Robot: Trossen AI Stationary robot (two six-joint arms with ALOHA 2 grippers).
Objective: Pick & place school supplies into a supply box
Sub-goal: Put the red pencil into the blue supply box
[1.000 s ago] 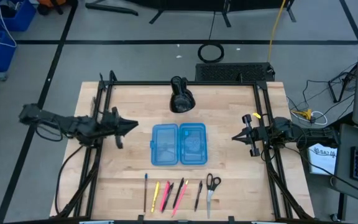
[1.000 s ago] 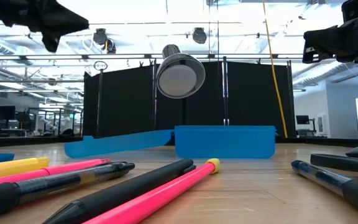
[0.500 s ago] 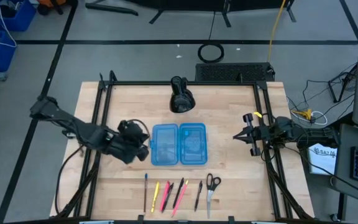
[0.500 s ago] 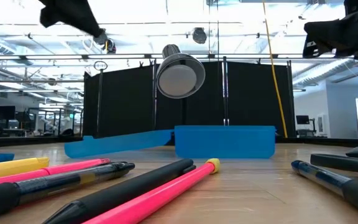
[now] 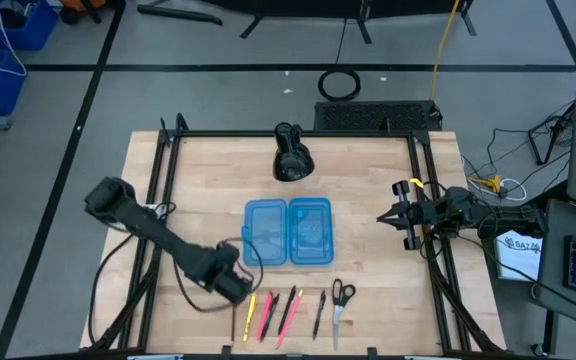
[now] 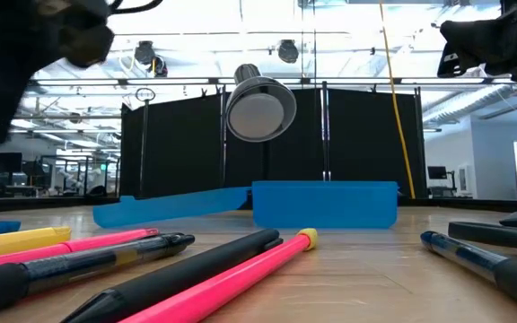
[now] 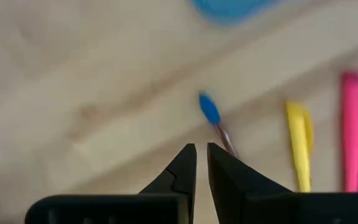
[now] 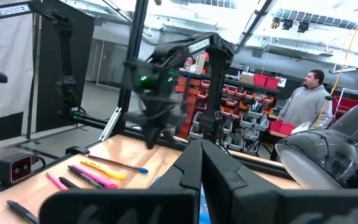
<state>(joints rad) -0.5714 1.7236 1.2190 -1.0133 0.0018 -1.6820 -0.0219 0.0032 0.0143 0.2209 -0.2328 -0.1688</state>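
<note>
Left gripper [image 7: 202, 163], fingers nearly together, hovers over the thin blue-capped pen [image 7: 215, 121] at the left end of the row below the open translucent light-blue plastic box [image 5: 288, 232]. I'd spread the fingers wider, straddle the barrel crosswise, then descend. Right gripper [image 5: 389, 216] waits, fingers together.

On my feed I saw a black dome-shaped object [image 5: 291, 160] standing on the wooden table [image 5: 368, 180] near its far edge, a coiled black cable [image 5: 339, 84] on the floor beyond, blue bins [image 5: 8, 25] far left, and a person [image 8: 309, 102] in the background.
</note>
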